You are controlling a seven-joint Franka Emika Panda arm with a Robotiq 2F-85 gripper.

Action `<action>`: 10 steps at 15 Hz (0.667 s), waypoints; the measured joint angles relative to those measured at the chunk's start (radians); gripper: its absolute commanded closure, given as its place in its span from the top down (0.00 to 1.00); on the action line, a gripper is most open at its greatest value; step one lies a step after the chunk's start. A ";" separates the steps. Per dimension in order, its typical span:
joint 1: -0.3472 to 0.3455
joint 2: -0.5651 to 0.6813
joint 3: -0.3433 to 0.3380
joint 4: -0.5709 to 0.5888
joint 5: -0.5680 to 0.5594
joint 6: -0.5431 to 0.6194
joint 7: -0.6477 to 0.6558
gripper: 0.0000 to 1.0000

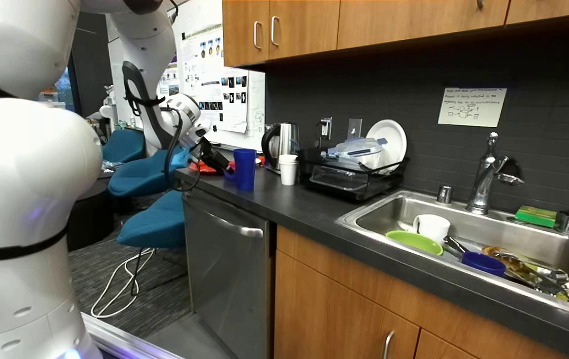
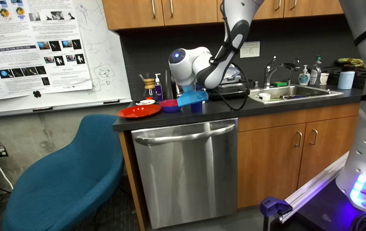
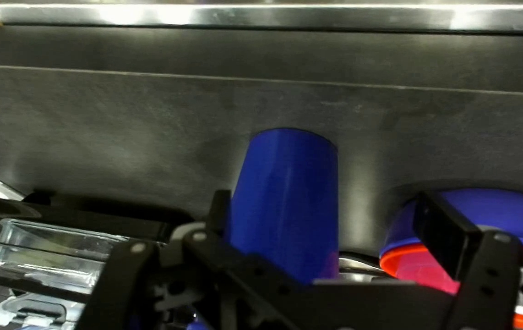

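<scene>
A tall dark blue cup stands upright on the dark counter, and it also shows in an exterior view and the wrist view. My gripper is open, its fingers wide apart around the cup. In the wrist view the left finger is against or very near the cup; the right finger is well apart from it, over the stacked bowls. A blue bowl holds a red bowl; the red bowl also shows in an exterior view. The fingertips are hidden behind the blue-wrapped wrist in that exterior view.
A red plate lies near the counter's end. Stacked white cups, a kettle and a black dish rack stand behind and beside the blue cup. A sink with dishes lies further along. A teal chair stands by the counter's end.
</scene>
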 measured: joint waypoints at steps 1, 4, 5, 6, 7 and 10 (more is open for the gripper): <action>0.000 0.006 -0.003 0.007 0.000 -0.005 0.010 1.00; 0.002 0.015 -0.013 0.019 0.000 -0.026 0.050 1.00; 0.003 0.016 -0.015 0.024 0.000 -0.036 0.065 1.00; 0.005 0.018 -0.018 0.029 0.000 -0.047 0.079 1.00; 0.008 0.019 -0.021 0.034 0.000 -0.057 0.091 1.00; 0.013 0.019 -0.027 0.044 -0.022 -0.077 0.131 1.00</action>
